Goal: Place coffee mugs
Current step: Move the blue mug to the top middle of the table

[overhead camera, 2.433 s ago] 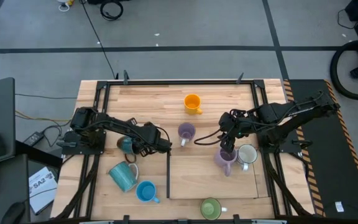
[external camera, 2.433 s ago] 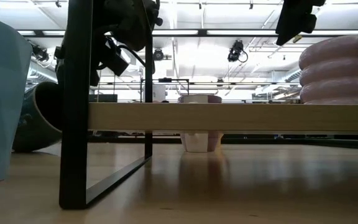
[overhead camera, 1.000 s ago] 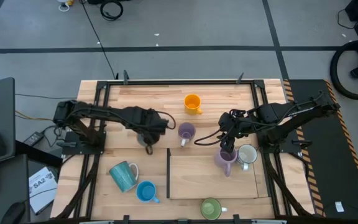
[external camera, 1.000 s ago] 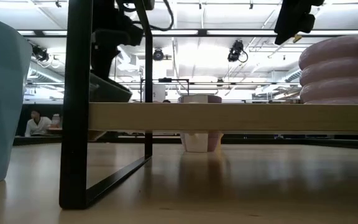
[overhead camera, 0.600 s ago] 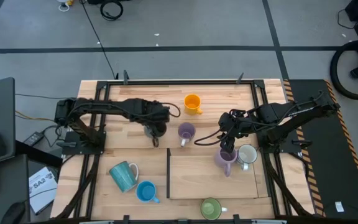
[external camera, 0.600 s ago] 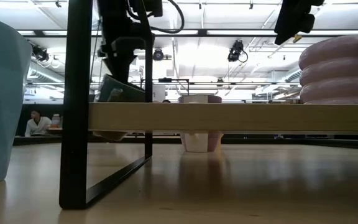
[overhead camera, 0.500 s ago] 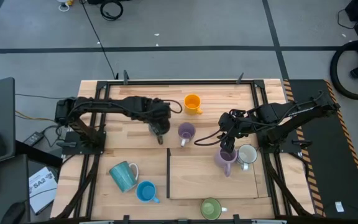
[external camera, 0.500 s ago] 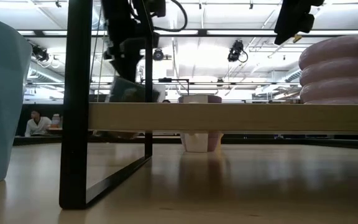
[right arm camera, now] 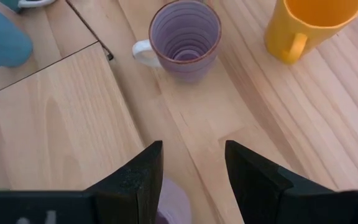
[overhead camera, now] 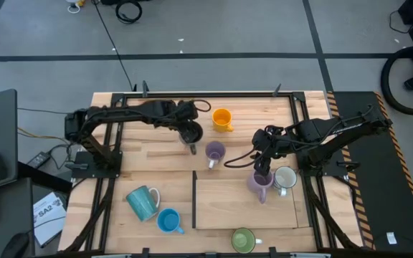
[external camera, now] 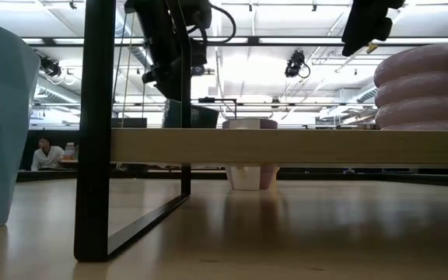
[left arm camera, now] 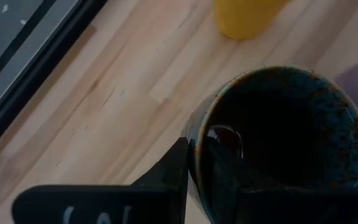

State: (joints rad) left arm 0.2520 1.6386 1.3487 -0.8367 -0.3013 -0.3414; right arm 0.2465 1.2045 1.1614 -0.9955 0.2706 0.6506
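My left gripper (overhead camera: 190, 131) is shut on the dark teal mug (left arm camera: 284, 134), which has a brown rim, just left of the orange mug (overhead camera: 222, 118) and beyond a purple mug (overhead camera: 214, 152). My right gripper (right arm camera: 191, 168) stands open above a second purple mug (overhead camera: 259, 183), without touching it. A white mug (overhead camera: 285, 177) stands beside that one. The teal mug (overhead camera: 143, 202), bright blue mug (overhead camera: 168, 220) and green mug (overhead camera: 243, 239) rest on the table nearer the front. My left gripper pinches the dark teal mug's wall at the rim (left arm camera: 193, 149), one finger (left arm camera: 221, 163) inside the mug and one (left arm camera: 174, 169) outside. The fingers slant down from the table's left. The mug hangs below them with its mouth up; in the low view the platform's board hides its base.
A low raised wooden platform (overhead camera: 246, 208) on a black frame (external camera: 96, 155) takes up the near middle of the table. Black rails (overhead camera: 206, 94) run along the table's far and side edges. Bare wood lies between the orange mug and the far rail.
My left gripper has carried the dark teal mug toward the table's far edge and to the right, to beside the orange mug. The mug, tipped a second ago, now hangs nearly upright. The gripper has turned along the way.
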